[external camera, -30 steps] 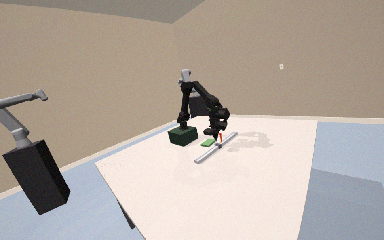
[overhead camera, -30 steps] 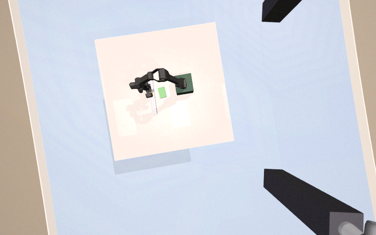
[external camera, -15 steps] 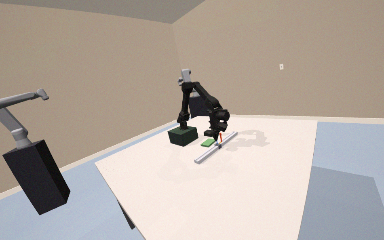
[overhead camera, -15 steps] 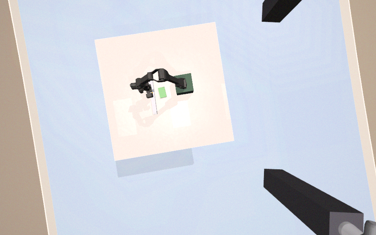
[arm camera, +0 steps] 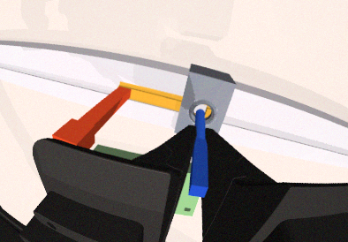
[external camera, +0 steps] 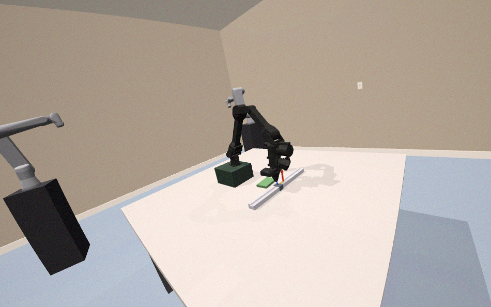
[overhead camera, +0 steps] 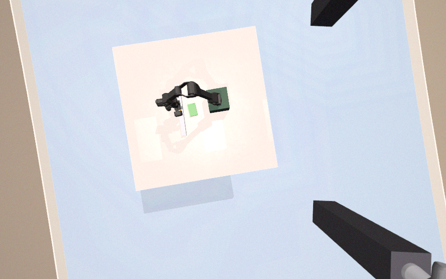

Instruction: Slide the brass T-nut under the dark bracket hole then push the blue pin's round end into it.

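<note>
Pale tabletop [overhead camera: 238, 69] [external camera: 316, 236] is carrying a metal rail [overhead camera: 183, 126] [external camera: 260, 200] [arm camera: 283, 113].
The gripper [overhead camera: 180, 109] [external camera: 276, 180] [arm camera: 199, 133] is grasping the blue pin [external camera: 277, 184] [arm camera: 200, 157], its round end overlapping the bracket [external camera: 280, 187] [arm camera: 216, 88] hole in the wrist view.

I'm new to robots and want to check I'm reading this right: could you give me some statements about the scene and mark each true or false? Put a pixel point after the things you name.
1. The blue pin [arm camera: 200, 162] is held in the robot's jaws. True.
2. The orange handle [external camera: 282, 176] [arm camera: 94, 117] lies in the green tray [overhead camera: 192, 110] [external camera: 265, 182] [arm camera: 187, 201]. False: it sticks up from the brass nut [arm camera: 155, 100] in the rail [overhead camera: 183, 126] [external camera: 262, 199] [arm camera: 283, 113].
3. The bracket [external camera: 280, 186] [arm camera: 212, 91] sits across the rail. True.
4. The pin's round end points away from the bracket. False: it points at the bracket's hole.
5. Part of the brass nut shows through the bracket's hole. True.
6. The dark green block [overhead camera: 223, 93] [external camera: 226, 176] stands on the floor. False: it is on the table, under the arm.
</note>
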